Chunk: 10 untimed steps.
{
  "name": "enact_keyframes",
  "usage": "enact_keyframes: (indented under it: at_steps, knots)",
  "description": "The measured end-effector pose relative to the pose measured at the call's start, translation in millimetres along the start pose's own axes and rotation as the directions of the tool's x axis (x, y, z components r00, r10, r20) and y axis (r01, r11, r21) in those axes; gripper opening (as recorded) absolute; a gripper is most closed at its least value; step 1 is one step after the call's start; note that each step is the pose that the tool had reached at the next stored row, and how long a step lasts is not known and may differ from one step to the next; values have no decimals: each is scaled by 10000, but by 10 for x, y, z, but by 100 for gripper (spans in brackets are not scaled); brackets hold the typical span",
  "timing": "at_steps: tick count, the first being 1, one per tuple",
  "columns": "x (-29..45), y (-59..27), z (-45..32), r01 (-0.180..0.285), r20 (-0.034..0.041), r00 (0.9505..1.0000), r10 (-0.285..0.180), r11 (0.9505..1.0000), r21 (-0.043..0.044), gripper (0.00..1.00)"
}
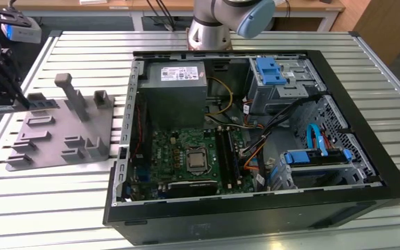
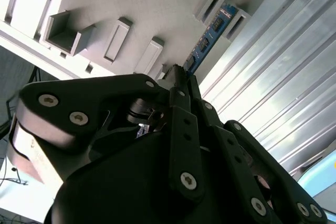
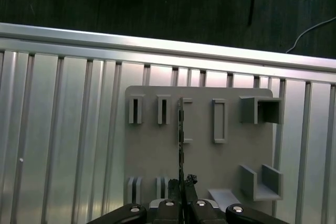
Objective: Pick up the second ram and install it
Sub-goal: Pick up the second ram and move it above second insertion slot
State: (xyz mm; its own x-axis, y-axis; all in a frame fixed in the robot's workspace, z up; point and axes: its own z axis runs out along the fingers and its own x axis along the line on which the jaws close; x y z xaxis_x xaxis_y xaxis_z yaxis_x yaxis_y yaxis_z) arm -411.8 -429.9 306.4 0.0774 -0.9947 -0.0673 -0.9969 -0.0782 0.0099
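First wrist view, tool (image 3: 181, 183) pinching second ram (image 3: 180, 129), posts (image 3: 164, 111) of grey tray (image 3: 149, 153) flanking, slatted table (image 3: 58, 129) around

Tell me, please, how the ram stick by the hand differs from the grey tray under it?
The ram stick is blue with dark chips; the grey tray is plain grey. The ram stick is thin and narrow, standing on edge; the grey tray is a broad flat plate with raised holders. Both are close to the hand.

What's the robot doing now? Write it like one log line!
gripper: shut on second ram | where: at grey tray | install: not yet done
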Motion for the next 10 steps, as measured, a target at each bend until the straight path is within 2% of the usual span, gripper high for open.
enact_keyframes:
  at_steps: [10]
  knots:
    - [-11,2,-170,1,83,10000,-1,10000,7,14]
